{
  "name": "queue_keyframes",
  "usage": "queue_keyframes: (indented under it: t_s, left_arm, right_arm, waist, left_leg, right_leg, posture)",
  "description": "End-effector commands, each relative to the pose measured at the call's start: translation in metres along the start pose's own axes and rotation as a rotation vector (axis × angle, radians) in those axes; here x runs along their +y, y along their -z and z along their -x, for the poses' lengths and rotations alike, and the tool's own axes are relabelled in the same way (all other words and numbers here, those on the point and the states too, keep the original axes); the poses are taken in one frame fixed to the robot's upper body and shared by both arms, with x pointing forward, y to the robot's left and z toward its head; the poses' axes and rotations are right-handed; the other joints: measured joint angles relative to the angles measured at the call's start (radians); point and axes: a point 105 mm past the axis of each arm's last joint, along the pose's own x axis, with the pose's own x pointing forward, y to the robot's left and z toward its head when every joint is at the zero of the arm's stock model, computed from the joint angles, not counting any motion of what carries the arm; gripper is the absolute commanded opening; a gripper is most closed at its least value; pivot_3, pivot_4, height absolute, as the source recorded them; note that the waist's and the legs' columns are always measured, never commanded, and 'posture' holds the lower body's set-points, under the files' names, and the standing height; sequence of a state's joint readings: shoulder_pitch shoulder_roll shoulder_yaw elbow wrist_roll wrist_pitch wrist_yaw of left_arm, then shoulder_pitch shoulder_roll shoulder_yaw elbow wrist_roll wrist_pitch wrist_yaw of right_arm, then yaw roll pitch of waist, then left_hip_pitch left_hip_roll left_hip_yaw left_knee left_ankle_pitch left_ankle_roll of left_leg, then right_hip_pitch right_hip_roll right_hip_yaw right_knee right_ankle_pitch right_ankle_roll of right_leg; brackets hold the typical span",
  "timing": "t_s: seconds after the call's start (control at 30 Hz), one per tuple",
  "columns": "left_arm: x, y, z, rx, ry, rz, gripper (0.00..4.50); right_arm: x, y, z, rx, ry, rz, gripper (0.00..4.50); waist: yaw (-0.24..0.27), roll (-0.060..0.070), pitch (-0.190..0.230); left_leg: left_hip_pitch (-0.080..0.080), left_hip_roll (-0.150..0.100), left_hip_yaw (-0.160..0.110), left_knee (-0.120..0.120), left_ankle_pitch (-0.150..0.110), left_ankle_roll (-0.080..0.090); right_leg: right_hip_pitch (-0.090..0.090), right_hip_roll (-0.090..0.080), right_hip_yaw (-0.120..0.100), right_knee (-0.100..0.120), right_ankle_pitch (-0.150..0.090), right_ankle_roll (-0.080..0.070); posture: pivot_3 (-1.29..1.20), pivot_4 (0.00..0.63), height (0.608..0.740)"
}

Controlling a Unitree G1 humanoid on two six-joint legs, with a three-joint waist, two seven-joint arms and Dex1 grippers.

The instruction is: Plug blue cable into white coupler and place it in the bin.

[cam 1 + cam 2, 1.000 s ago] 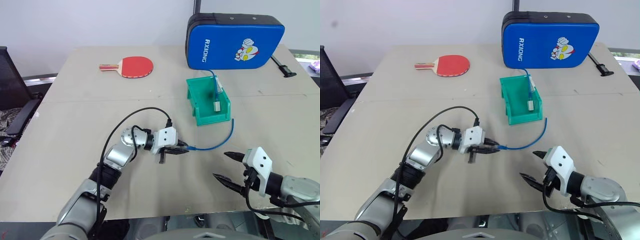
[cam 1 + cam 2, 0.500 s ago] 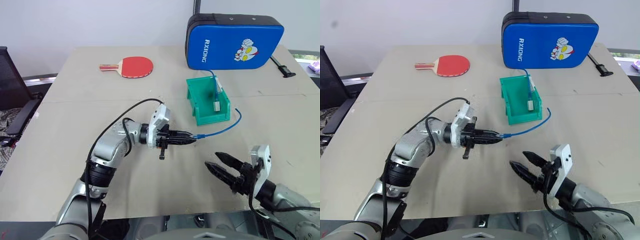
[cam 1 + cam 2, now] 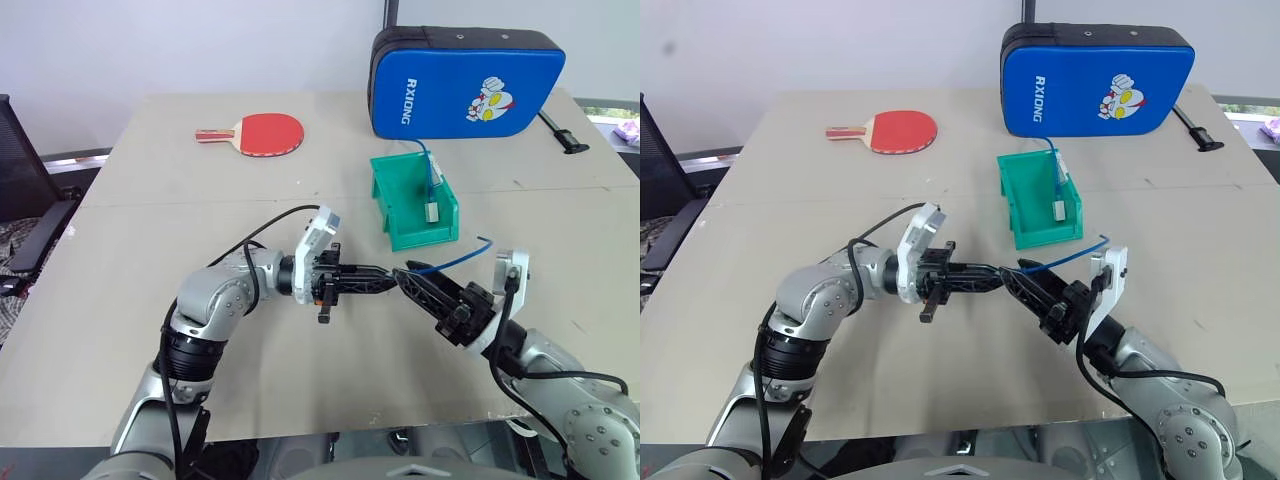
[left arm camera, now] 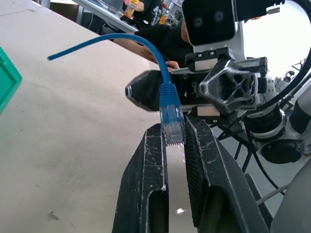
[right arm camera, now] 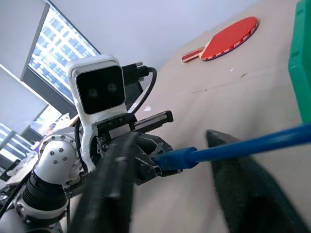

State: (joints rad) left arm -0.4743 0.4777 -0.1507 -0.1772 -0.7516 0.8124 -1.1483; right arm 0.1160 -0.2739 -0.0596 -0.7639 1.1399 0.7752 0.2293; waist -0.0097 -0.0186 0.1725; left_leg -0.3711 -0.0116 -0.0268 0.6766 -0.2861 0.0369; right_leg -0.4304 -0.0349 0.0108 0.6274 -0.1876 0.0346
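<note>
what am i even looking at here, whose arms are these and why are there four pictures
These are the two arms of a humanoid robot, each ending in a gripper with two black fingers. The two wide pictures come from cameras in its head, looking down over a table. The two close pictures come from cameras on its wrists, looking along the fingers.

On the table lie a red table tennis paddle, a big blue padded case and a small green bin with a white coupler inside.

The left gripper is shut on the plug end of a blue cable, lifted above the table. The right gripper has its fingers on either side of the cable, close beside the left one, not yet gripping it.
</note>
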Motion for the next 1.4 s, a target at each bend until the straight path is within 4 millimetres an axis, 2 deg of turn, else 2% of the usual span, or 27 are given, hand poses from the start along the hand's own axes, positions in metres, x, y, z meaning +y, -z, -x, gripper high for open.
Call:
queue_keyframes:
  t_s: [0.03,0.2,0.27,0.3,0.33,0.37,0.43,0.5,0.57,0.63,0.67,0.73,0.87,0.93,1.37,1.4]
  left_arm:
    - [-0.010,-0.015,-0.002,-0.037,0.023,-0.047,0.00]
    - [-0.012,-0.012,0.000,-0.037,0.018,-0.027,0.00]
    - [-0.012,-0.008,0.005,-0.027,-0.002,-0.021,0.99]
    - [-0.010,-0.007,0.007,-0.030,-0.034,-0.027,1.02]
    - [-0.005,-0.006,0.013,-0.036,-0.093,-0.042,1.63]
    - [0.001,-0.002,0.024,-0.021,-0.175,-0.088,1.98]
    - [0.011,0.001,0.048,-0.016,-0.344,-0.182,1.98]
    - [0.019,-0.005,0.072,-0.037,-0.499,-0.285,1.98]
    - [0.021,-0.009,0.092,-0.017,-0.598,-0.389,1.98]
    - [0.020,-0.002,0.133,0.043,-0.734,-0.427,1.98]
    - [0.019,0.002,0.147,0.072,-0.772,-0.424,1.98]
    - [0.015,0.010,0.162,0.112,-0.797,-0.413,1.98]
    - [0.015,0.022,0.184,0.170,-0.818,-0.359,1.98]
    - [0.018,0.026,0.189,0.195,-0.812,-0.346,1.98]
    - [0.042,0.051,0.180,0.325,-0.705,-0.321,1.98]
    - [0.043,0.052,0.180,0.334,-0.700,-0.324,1.76]
  right_arm:
    - [0.009,-0.001,0.000,-0.001,-0.050,0.005,0.09]
    - [0.008,-0.003,0.003,-0.010,-0.056,0.003,0.03]
    - [0.007,-0.004,0.003,-0.020,-0.059,0.000,0.00]
    - [0.007,-0.005,0.003,-0.024,-0.061,-0.001,0.00]
    - [0.007,-0.006,0.003,-0.029,-0.061,-0.002,0.00]
    - [0.005,-0.007,0.003,-0.032,-0.058,-0.002,0.00]
    - [0.001,-0.007,0.004,-0.035,-0.047,0.001,0.00]
    - [-0.004,-0.007,0.003,-0.036,-0.040,0.002,0.00]
    - [-0.008,-0.007,0.003,-0.036,-0.039,0.000,0.00]
    - [-0.012,-0.007,0.000,-0.031,-0.046,-0.001,0.00]
    - [-0.014,-0.007,-0.001,-0.028,-0.049,0.000,0.00]
    - [-0.017,-0.007,-0.002,-0.021,-0.053,0.003,0.00]
    - [-0.020,-0.006,-0.005,-0.001,-0.064,0.013,0.00]
    - [-0.021,-0.007,-0.005,0.001,-0.067,0.018,0.00]
    - [-0.019,-0.008,0.002,0.000,-0.032,0.052,0.00]
    - [-0.019,-0.008,0.002,-0.001,-0.029,0.055,0.00]
  waist:
    - [-0.001,0.000,0.000]
    - [-0.001,0.000,0.000]
    - [-0.002,0.000,0.000]
    - [-0.002,0.000,0.000]
    - [-0.002,0.000,0.000]
    - [-0.003,0.000,0.000]
    - [-0.009,0.000,0.000]
    - [-0.008,0.000,0.000]
    - [0.001,0.000,0.000]
    - [0.013,0.000,0.000]
    - [0.004,-0.001,0.000]
    - [-0.007,-0.001,0.000]
    - [0.007,-0.001,0.000]
    - [0.008,-0.002,0.000]
    - [-0.001,-0.002,0.000]
    - [-0.001,-0.002,0.000]
  left_leg:
    - [0.000,0.000,0.000,0.000,0.000,0.000]
    - [0.000,0.000,0.000,0.000,0.000,0.000]
    - [0.000,0.000,0.000,0.000,0.000,0.000]
    - [0.000,0.000,0.000,0.000,0.000,0.000]
    - [0.000,0.000,0.000,0.000,0.000,0.000]
    - [0.001,0.000,0.001,0.000,0.000,0.000]
    - [0.001,0.000,0.001,0.000,0.000,0.000]
    - [0.004,0.001,0.004,-0.003,0.000,0.000]
    - [0.003,0.001,0.002,-0.004,0.000,0.000]
    - [0.003,0.001,0.000,-0.004,0.000,0.000]
    - [0.003,0.001,0.000,-0.004,0.000,0.000]
    - [0.006,0.002,0.007,-0.006,0.000,0.000]
    - [0.004,0.002,0.006,-0.006,0.000,0.000]
    - [0.004,0.001,0.006,-0.006,0.000,0.000]
    - [0.004,0.002,0.006,-0.006,0.000,0.000]
    - [0.004,0.002,0.006,-0.006,0.000,0.000]
  right_leg:
    - [0.000,0.000,0.000,0.000,-0.001,0.001]
    - [0.000,0.000,0.000,0.000,-0.001,0.001]
    - [0.000,0.000,0.000,0.000,-0.001,0.001]
    - [0.000,0.000,0.001,0.000,-0.001,0.001]
    - [0.000,0.000,0.001,0.000,-0.001,0.001]
    - [0.000,0.000,0.001,0.000,-0.001,0.001]
    - [0.000,0.000,0.001,0.000,-0.001,0.001]
    - [0.000,0.000,0.005,0.000,-0.001,0.000]
    - [-0.001,0.000,0.005,0.000,-0.002,-0.001]
    - [-0.001,0.000,0.004,0.000,-0.002,-0.002]
    - [0.000,0.000,0.004,0.000,-0.003,-0.003]
    - [0.000,0.000,0.006,0.000,-0.002,-0.004]
    - [-0.001,-0.001,0.004,-0.001,-0.003,-0.003]
    - [-0.001,-0.001,0.004,-0.001,-0.003,-0.002]
    - [-0.001,-0.001,0.004,-0.001,0.001,-0.001]
    - [-0.001,-0.001,0.004,-0.001,0.001,-0.001]
  posture:
    - [0.00,0.150,0.740]
    - [0.00,0.150,0.740]
    - [0.00,0.150,0.740]
    - [0.00,0.150,0.740]
    - [0.00,0.150,0.740]
    - [0.00,0.150,0.740]
    - [0.00,0.150,0.740]
    - [0.00,0.150,0.740]
    - [0.00,0.150,0.740]
    - [0.00,0.150,0.740]
    - [0.00,0.150,0.740]
    - [0.00,0.150,0.740]
    - [0.00,0.150,0.740]
    - [0.00,0.150,0.740]
    - [0.00,0.150,0.740]
    - [0.00,0.150,0.740]
